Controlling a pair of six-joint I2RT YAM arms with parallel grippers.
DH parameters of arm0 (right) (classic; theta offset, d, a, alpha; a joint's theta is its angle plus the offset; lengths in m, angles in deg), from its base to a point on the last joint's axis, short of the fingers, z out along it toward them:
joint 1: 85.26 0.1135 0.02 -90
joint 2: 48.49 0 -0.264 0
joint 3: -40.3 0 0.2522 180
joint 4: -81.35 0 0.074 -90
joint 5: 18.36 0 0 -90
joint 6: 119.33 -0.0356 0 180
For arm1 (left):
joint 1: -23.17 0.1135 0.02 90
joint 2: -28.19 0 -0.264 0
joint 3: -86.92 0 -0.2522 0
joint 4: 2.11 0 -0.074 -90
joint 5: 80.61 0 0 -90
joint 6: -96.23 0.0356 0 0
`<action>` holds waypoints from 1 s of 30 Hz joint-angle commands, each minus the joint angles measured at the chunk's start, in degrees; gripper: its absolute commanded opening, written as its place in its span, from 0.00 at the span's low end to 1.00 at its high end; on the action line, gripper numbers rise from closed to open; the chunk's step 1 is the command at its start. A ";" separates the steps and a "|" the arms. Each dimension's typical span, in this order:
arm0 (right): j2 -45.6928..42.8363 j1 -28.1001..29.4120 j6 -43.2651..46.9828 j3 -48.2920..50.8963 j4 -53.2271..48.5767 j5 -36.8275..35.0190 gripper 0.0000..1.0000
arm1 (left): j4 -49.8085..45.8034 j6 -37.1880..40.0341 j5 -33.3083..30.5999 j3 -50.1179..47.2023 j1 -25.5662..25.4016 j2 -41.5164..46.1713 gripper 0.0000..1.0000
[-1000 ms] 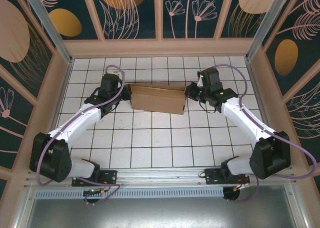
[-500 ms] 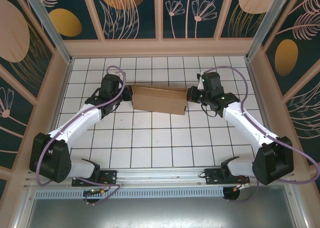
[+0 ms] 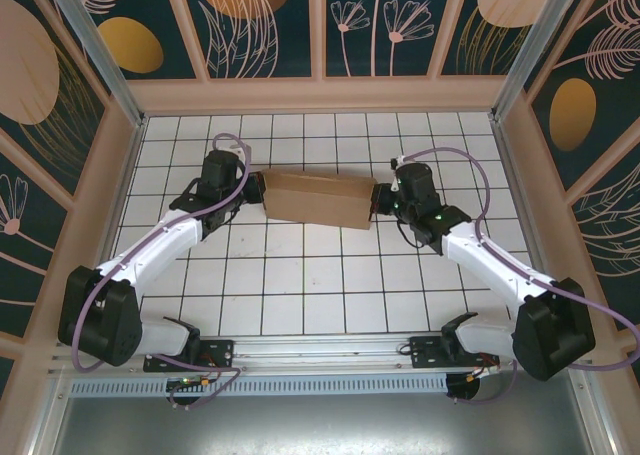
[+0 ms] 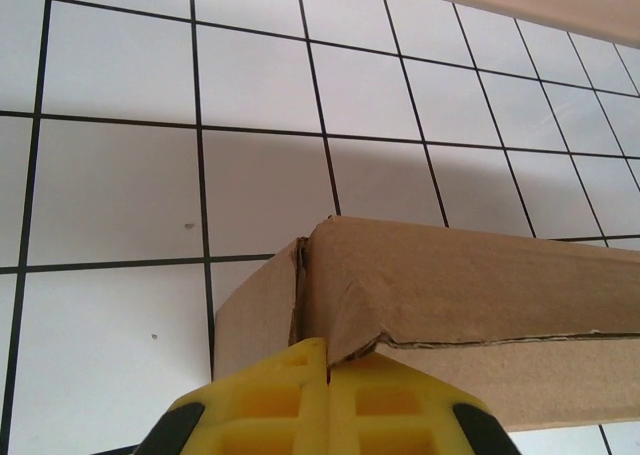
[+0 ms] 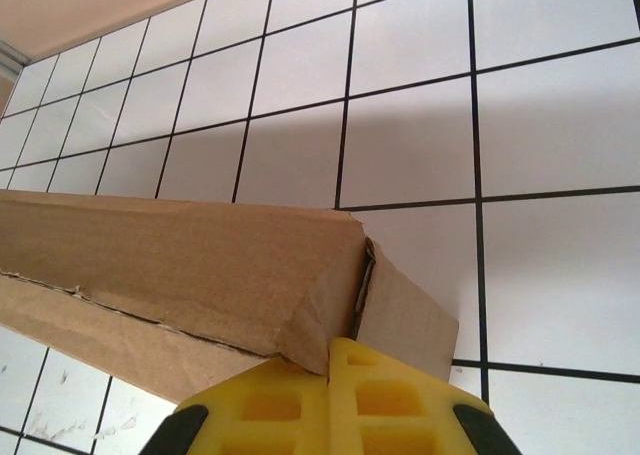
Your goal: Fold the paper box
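Left wrist view: at the bottom edge the left gripper [image 4: 328,363] is seen with its yellow fingers pressed together, one end corner of the paper box held between them. Just ahead, the rest of the box [image 4: 470,285] is met, its long axis running off to the pincer's right. The right gripper [image 5: 330,363] is likewise closed on the box's other end corner, the box stretching away to its left. From above, the box is seen held up between both pincers above the white tiled table [image 3: 300,275].
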 commanded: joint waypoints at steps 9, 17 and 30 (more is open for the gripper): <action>2.22 0.27 2.76 5.97 1.39 -1.74 0.02 | -1.49 -1.18 1.42 -7.49 0.03 0.28 0.00; -4.55 0.27 7.31 3.65 6.56 6.04 0.33 | -3.11 0.21 -1.40 -5.30 0.03 0.33 0.00; -4.73 -0.60 13.81 -7.31 4.65 11.74 0.16 | -3.30 0.90 -1.72 -4.10 -0.06 -0.49 0.00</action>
